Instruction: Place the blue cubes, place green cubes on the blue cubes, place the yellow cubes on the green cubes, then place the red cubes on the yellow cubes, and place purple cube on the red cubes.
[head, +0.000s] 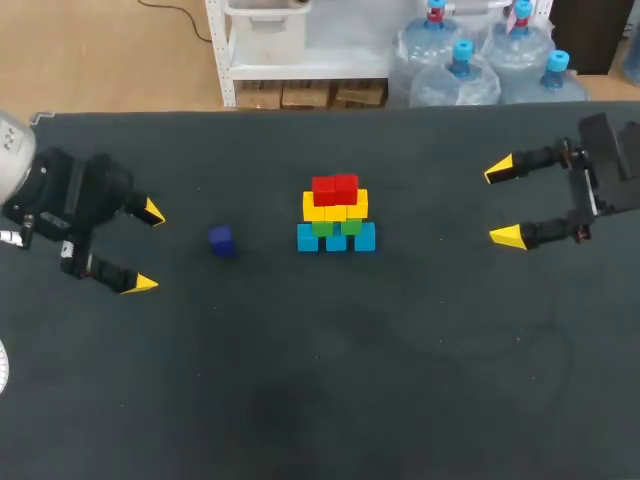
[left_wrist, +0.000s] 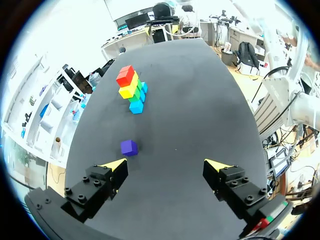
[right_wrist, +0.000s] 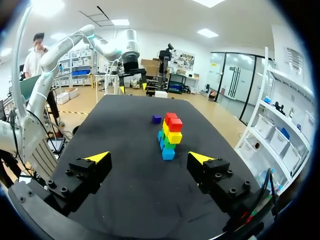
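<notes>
Red-topped cube stack (head: 335, 212) at middle of table (head: 300, 380).
Tiers upward: blue cubes (head: 336, 239), green cubes (head: 322, 228), yellow cubes (head: 335, 208), red cubes (head: 335, 189). Purple cube (head: 221, 240) lies apart, toward left edge. Left jaws, right jaws: spread wide, empty.

Your left gripper (head: 146, 248) and right gripper (head: 503, 203) are black, screw-studded, with yellow wedge tips; your left arm (right_wrist: 47, 67) is white-grey.
</notes>
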